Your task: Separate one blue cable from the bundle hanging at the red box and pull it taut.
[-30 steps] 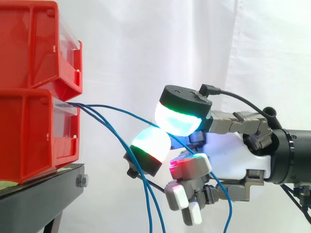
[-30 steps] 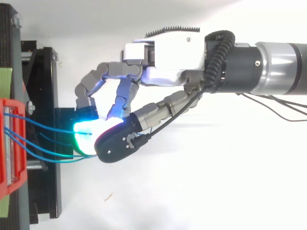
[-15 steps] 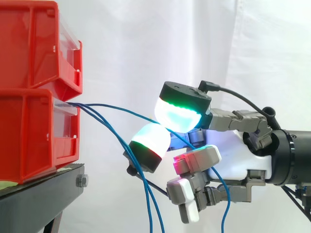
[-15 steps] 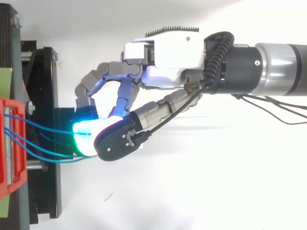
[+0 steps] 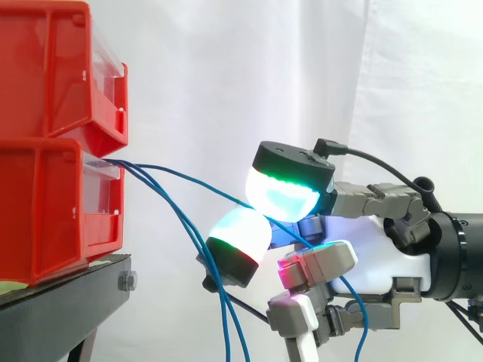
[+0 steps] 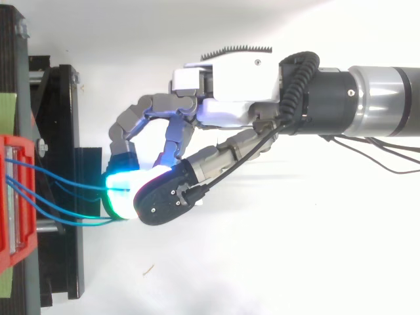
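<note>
- Side view: the hand has shifted a little to the right, away from the lower red bin, and sits slightly lower than a second ago.
- The hand is clamped on one blue cable, nipped between two glowing pads that meet on it. The other fingers are curled underneath and hold nothing.
- That cable leaves the front of the bin, crosses the gap to the pads, then drops away in front of the palm.
- The run from bin to pads looks straighter than before but has a slight bow, so I'd say it is not fully taut.
- The rest of the bundle hangs loose below the pads, apart from the pinched strand, so the separation looks done.
- Top view: the hand has moved off the black stand by a small step, with the pinch unchanged.
- Meaning: the pull has started and the grip seems to be holding. More retreat from the bin is probably needed to take out the remaining slack.
- Risk: the thin cable could slide through the pads as tension rises.
</note>
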Available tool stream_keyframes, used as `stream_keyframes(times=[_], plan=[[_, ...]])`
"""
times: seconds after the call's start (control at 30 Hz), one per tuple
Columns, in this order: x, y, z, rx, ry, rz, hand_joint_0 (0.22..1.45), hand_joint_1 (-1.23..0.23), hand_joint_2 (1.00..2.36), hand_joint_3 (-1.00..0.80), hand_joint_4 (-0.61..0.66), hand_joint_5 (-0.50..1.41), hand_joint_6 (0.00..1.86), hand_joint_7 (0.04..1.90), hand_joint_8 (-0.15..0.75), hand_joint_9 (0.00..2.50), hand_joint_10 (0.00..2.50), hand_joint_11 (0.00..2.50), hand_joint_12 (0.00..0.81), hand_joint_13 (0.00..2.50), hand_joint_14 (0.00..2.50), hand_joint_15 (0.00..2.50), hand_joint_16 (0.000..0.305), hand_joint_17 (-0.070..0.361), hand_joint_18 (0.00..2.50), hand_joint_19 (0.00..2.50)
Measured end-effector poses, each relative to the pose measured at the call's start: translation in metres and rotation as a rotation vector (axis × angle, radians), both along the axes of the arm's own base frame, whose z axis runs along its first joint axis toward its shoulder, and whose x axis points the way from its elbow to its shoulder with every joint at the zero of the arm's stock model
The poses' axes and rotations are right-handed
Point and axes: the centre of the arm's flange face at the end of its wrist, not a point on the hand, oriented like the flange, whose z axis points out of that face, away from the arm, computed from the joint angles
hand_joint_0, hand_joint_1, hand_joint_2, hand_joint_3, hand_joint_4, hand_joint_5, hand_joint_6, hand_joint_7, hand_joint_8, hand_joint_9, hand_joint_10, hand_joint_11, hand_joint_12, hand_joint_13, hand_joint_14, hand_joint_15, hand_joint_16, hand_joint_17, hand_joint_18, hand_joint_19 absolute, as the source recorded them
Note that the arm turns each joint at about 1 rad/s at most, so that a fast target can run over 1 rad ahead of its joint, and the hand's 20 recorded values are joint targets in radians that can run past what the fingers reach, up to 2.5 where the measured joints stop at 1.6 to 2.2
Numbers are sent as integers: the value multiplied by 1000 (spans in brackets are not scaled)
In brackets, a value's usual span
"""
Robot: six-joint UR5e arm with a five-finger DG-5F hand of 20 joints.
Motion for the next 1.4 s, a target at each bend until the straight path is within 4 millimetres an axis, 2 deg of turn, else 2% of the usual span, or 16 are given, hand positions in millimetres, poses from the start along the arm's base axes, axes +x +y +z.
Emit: stream_keyframes(times=[0.23, 0.47, 1.23, 1.4], plan=[[-2, 0, -2, -3, 13, 3, 624, -789, 1016, -80, 39, -164, 878, 986, 398, 1320, 38, 1417, 419, 1244, 19, 1084, 48, 107, 1037, 528], [-3, -2, -3, -5, 24, -2, 625, -791, 1018, -84, 50, -165, 877, 995, 396, 1311, 219, 1368, 410, 1304, 15, 1268, 48, 108, 1060, 588], [-3, 0, -3, -6, 25, 0, 630, -793, 1018, -92, 48, -166, 876, 986, 388, 1280, 318, 1349, 400, 1362, 8, 1394, 49, 111, 1107, 652], [-3, 0, -3, -6, 25, 2, 632, -794, 1017, -91, 47, -166, 875, 987, 376, 1261, 542, 1337, 388, 1407, 1, 1501, 51, 116, 1166, 761]])
